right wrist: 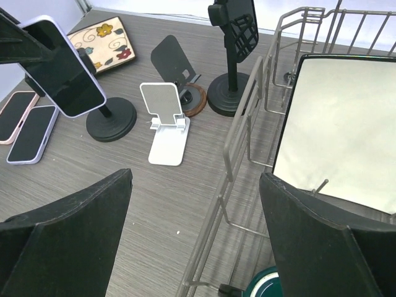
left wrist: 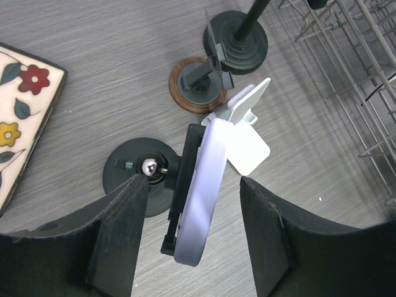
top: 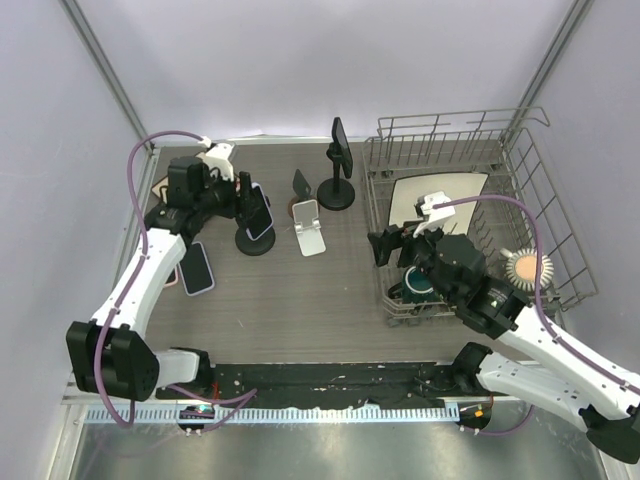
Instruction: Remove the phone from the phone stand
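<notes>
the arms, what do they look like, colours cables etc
The left arm and right arm have white links with black joints. A mauve cable loops along each to a white wrist camera mount. The fingers are broad matte black wedges.

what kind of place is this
Likely a robot lab cell: left arm and right arm bolted to a walled-in table, with staged props such as phone stands and a dish rack.

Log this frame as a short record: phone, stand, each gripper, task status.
phone: lavender-cased phone, mounted on the black round-base stand
left gripper: open, fingers on either side of the phone, gaps visible on both sides
right gripper: open, empty, above the table-side wall of the dish rack
task status: phone not yet removed
</notes>
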